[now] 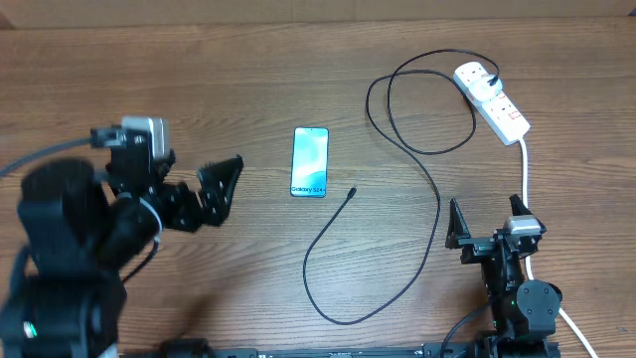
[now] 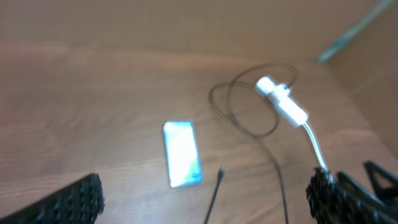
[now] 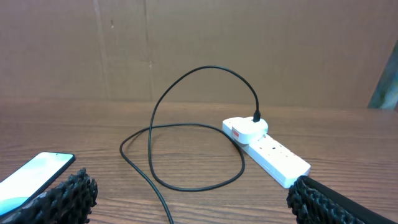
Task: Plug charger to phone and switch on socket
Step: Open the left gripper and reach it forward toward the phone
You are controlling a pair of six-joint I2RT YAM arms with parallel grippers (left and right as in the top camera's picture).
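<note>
The phone (image 1: 310, 162) lies flat mid-table, screen up, and also shows in the left wrist view (image 2: 182, 154) and the right wrist view (image 3: 31, 177). The charger, a thin black cable (image 1: 437, 204), loops across the table. Its free connector tip (image 1: 352, 192) lies just right of the phone, apart from it. Its other end goes into a white adapter (image 3: 245, 129) on the socket (image 1: 494, 102). The left gripper (image 1: 204, 194) is open and empty, left of the phone. The right gripper (image 1: 487, 227) is open and empty, near the front edge, below the socket.
The socket's thick white cord (image 1: 525, 174) runs from the strip toward the right arm's base. A brown cardboard wall (image 3: 186, 43) stands behind the wooden table (image 1: 199, 80). The cable's loop (image 3: 205, 68) rises off the table beside the strip.
</note>
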